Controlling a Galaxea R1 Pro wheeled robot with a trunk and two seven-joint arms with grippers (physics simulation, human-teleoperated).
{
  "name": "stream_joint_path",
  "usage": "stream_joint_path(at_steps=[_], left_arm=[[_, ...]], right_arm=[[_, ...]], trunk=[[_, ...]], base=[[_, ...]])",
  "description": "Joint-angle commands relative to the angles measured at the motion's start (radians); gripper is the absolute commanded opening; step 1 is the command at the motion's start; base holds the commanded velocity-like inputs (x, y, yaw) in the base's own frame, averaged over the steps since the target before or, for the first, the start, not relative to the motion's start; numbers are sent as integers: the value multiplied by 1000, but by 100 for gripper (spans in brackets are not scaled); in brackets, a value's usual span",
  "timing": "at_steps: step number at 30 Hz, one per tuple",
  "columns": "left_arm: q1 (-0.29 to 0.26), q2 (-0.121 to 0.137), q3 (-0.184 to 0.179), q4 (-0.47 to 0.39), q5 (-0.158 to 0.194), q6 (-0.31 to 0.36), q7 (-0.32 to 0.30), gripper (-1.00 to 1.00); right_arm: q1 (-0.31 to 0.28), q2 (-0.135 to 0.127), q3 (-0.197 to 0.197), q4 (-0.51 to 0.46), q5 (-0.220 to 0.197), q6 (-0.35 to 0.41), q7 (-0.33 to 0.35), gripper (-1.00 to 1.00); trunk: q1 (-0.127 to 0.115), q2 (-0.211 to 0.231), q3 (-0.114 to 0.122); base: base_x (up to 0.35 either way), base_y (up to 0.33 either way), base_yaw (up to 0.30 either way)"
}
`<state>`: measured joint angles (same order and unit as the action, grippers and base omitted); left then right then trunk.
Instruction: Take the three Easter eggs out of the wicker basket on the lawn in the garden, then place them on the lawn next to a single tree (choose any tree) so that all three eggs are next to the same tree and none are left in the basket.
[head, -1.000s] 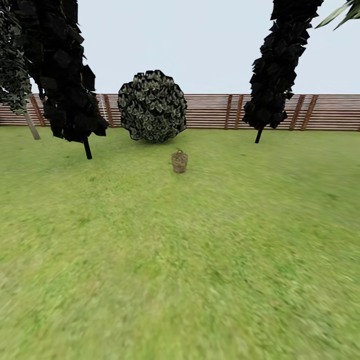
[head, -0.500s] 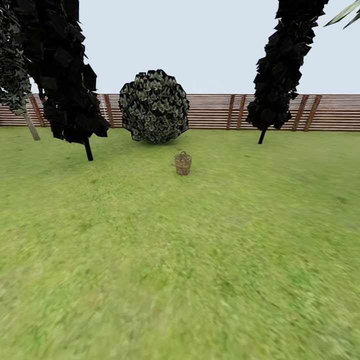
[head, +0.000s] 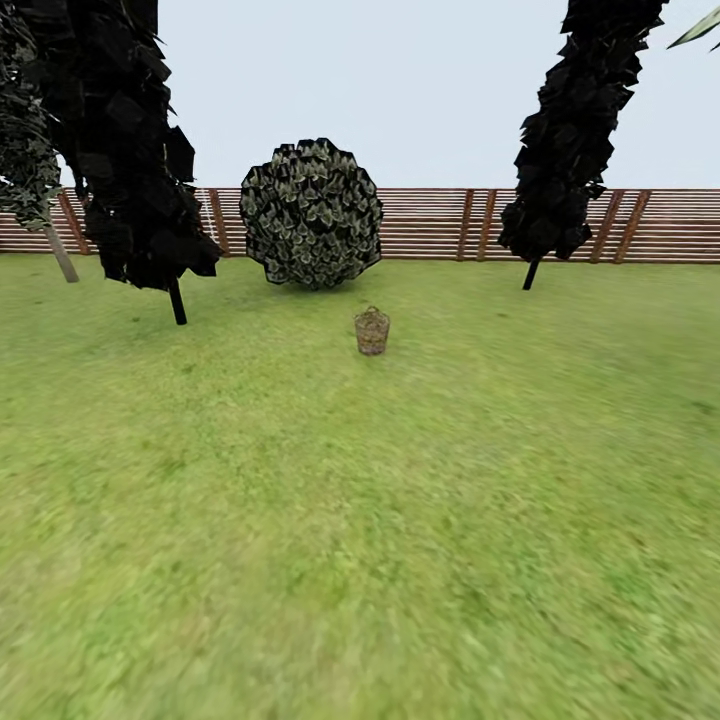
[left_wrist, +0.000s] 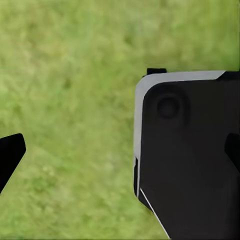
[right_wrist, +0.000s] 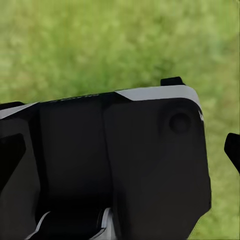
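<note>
- Basket (head: 372, 332) stands upright on the lawn (head: 360, 520), far ahead of the camera and a little right of centre in the head view; its thin arched handle shows over the rim.
- What the basket holds is too small and blurred to tell.
- Behind the basket, nearer the fence (head: 430, 224), sits a round bush (head: 311, 213) with pale-tipped leaves; the two are apart, with grass between them.
- A dark cone tree (head: 130, 150) on a thin stem rises at the left, and a second cone tree (head: 575, 140) at the right, close to the fence.
- At the far left edge a paler slanted trunk (head: 62, 253) shows under grey-green foliage.
- A leaf tip (head: 697, 28) pokes in at the top right corner, against pale sky.
- Left gripper (left_wrist: 120, 150): in the left wrist view one dark fingertip (left_wrist: 10, 155) shows at one edge and another at the opposite edge, set wide apart, so the pincer is released, with nothing between. A black body panel (left_wrist: 190, 165) with a grey rim lies below it, grass beyond.
- Right gripper (right_wrist: 120, 152): in the right wrist view the dark tips likewise sit at opposite edges, spread and empty, over a black robot body part (right_wrist: 125, 165) and grass.
</note>
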<state>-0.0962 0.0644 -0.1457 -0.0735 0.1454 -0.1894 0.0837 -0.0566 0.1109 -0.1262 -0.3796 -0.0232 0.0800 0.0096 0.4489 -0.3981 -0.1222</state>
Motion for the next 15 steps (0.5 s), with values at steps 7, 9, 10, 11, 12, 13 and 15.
stream_joint_path(at_steps=[7, 9, 10, 11, 12, 13, 15], left_arm=[[0, 0, -8, 0, 33, -68, 2, 100], [0, 0, -8, 0, 37, -78, 2, 100], [0, 0, -8, 0, 38, -80, 2, 100], [0, 0, -8, 0, 39, -83, 2, 100], [0, 0, -8, 0, 40, -85, 2, 100], [0, 0, -8, 0, 40, -86, 2, 100], [0, 0, -8, 0, 41, -88, 2, 100]], right_arm=[[0, 1, -4, -2, -11, 5, 2, 100], [0, 1, -4, -2, -12, 5, 2, 100], [0, 1, -3, -2, -12, 5, 2, 100], [0, 1, -4, -2, -12, 5, 2, 100], [0, 1, -4, -2, -12, 5, 2, 100], [0, 1, -4, -2, -12, 5, 2, 100], [0, 1, -4, -2, -12, 4, 3, 100]], trunk=[[1, -2, -2], [1, -2, -2], [1, -2, -2], [1, -2, -2], [1, -2, -2], [1, -2, -2], [1, -2, -2]], base=[[334, 82, 0], [336, 76, 0], [336, 75, 0], [336, 75, 0], [336, 75, 0], [336, 75, 0], [336, 74, 0]])
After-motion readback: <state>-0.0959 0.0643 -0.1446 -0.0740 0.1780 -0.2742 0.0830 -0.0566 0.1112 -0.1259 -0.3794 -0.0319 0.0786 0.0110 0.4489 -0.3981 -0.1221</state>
